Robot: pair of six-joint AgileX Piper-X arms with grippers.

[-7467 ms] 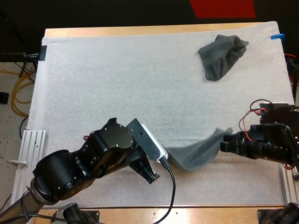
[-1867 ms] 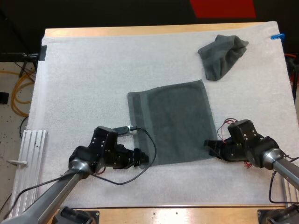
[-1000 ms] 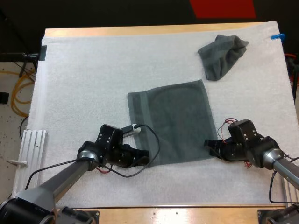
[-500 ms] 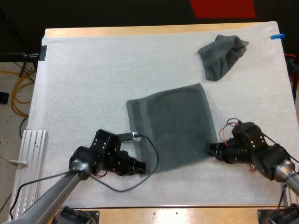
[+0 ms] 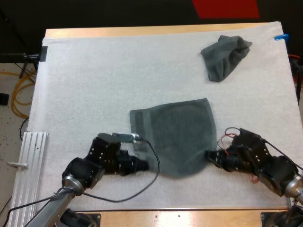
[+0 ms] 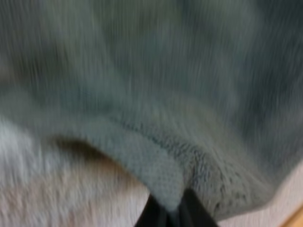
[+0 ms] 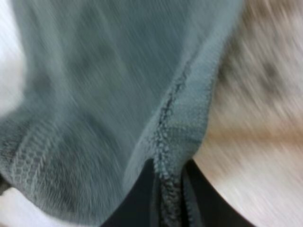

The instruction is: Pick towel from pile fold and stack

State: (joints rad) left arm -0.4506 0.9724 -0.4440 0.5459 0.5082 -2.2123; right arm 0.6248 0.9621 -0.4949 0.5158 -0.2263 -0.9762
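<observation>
A dark grey-green towel [image 5: 177, 135] lies spread in the middle of the white mat, its near edge lifted and sagging between my two grippers. My left gripper [image 5: 143, 165] is shut on the towel's near left corner [image 6: 163, 182], the black fingertips [image 6: 187, 213] pinching the cloth. My right gripper [image 5: 210, 158] is shut on the near right corner [image 7: 182, 137], its fingers pressed on the hem from both sides. A second, crumpled towel [image 5: 225, 56] sits at the far right of the mat.
A ribbed metal rail [image 5: 26, 165] lies off the mat's left edge. The wooden table edge [image 5: 156, 218] runs just in front of both arms. Bare mat [image 5: 94, 80] stretches to the left and behind the spread towel.
Both grippers have lowered the towel's near corners toward the mat; the near edge sags and the towel looks longer front to back.
</observation>
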